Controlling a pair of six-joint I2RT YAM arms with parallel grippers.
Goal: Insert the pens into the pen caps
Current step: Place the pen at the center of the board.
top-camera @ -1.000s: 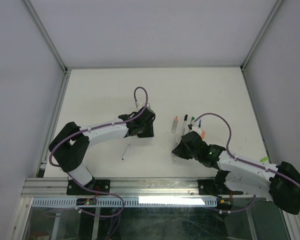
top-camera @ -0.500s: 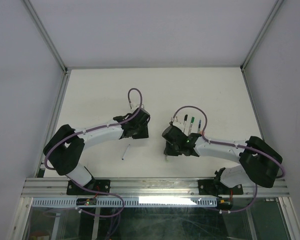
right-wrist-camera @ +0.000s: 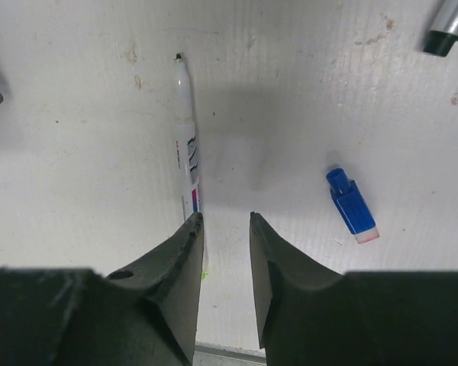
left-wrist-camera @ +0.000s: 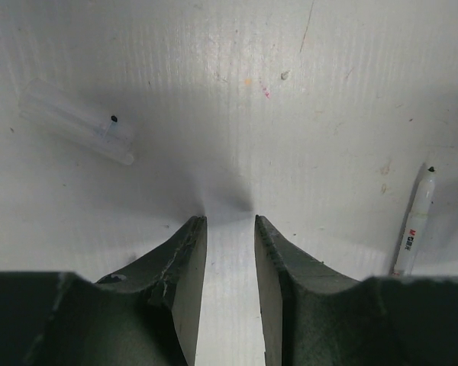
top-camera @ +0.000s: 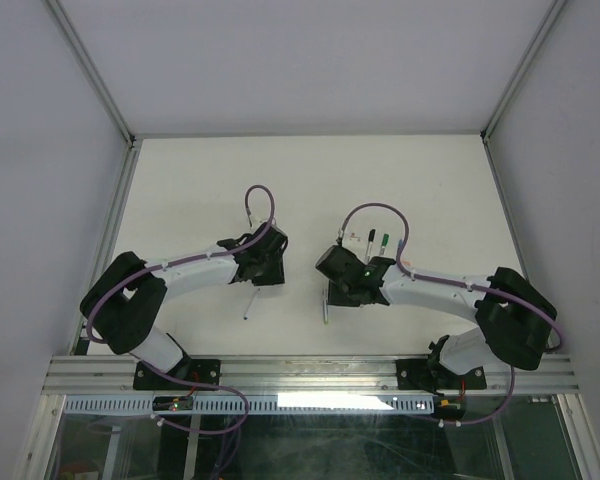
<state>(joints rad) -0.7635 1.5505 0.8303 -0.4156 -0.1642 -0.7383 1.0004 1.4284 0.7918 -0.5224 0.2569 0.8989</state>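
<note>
Right wrist view: right jaws narrowly apart, empty, beside a pen (right-wrist-camera: 187, 152); left jaws likewise, empty.

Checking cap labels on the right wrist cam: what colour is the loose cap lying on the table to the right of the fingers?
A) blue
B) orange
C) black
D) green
A: the cap lying flat on the table to the right of the right gripper is blue with a pale end, and it is clear of the fingers.

White links (top-camera: 195, 270), black joints (top-camera: 130, 300); left pincer (left-wrist-camera: 229, 219) and right pincer (right-wrist-camera: 225, 216) dark (matte); purple cables (top-camera: 255, 195).
</note>
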